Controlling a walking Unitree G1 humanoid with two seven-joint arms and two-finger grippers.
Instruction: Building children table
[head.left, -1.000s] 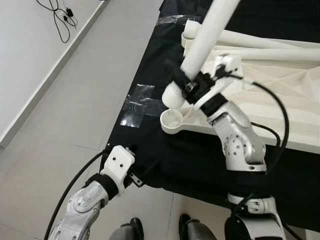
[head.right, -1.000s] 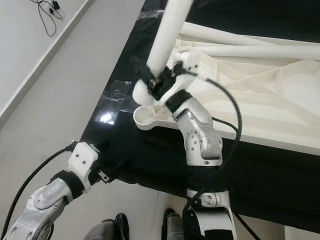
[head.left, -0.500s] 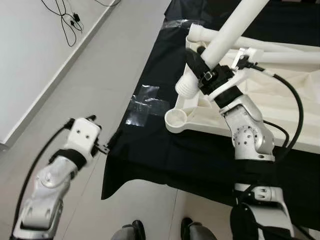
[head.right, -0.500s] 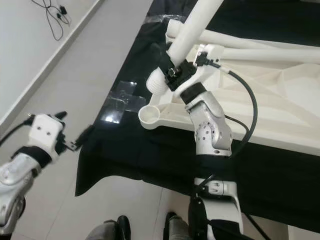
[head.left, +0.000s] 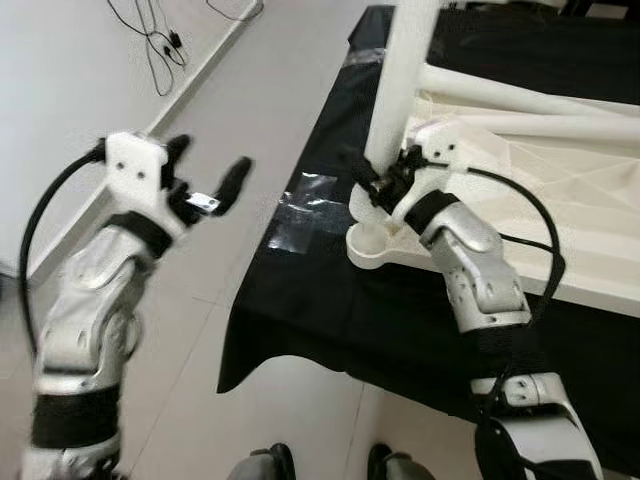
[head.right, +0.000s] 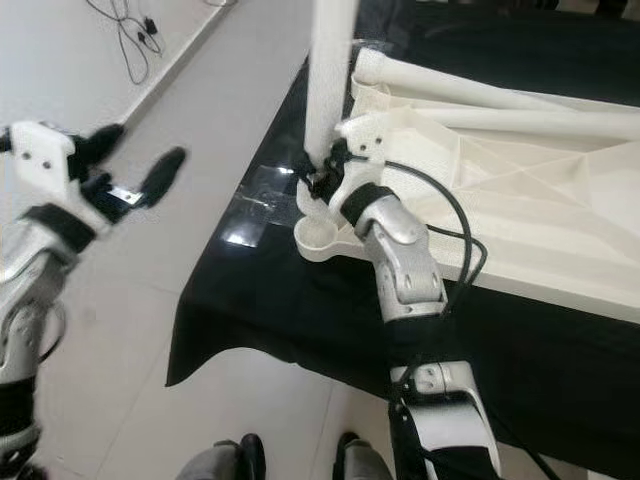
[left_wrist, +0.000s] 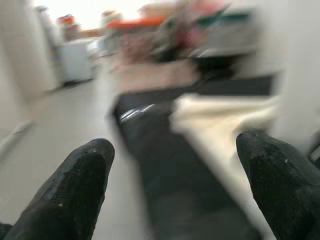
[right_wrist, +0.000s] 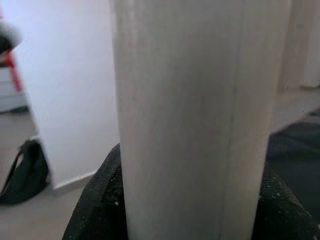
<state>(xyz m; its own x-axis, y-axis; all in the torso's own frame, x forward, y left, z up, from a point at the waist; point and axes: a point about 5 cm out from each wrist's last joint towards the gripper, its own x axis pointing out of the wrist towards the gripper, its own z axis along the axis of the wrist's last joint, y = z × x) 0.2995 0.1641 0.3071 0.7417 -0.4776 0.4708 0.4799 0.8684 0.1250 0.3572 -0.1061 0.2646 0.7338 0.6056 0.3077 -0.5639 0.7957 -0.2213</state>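
Note:
A white table top lies upside down on a black cloth, with a round corner socket at its near left corner. My right gripper is shut on a white table leg, holding it nearly upright just above that socket. In the right wrist view the table leg sits clamped between the black fingers. Two more white legs lie across the far side of the top. My left gripper is raised over the floor to the left, open and holding nothing.
Grey tiled floor runs along the left of the cloth. Black cables lie by the white wall at the far left. Clear tape shines on the cloth near the socket. My feet show at the bottom.
My left arm has swung up from low by the cloth's edge to shoulder height over the floor. The leg has gone from tilted to nearly upright, its end lowered toward the socket.

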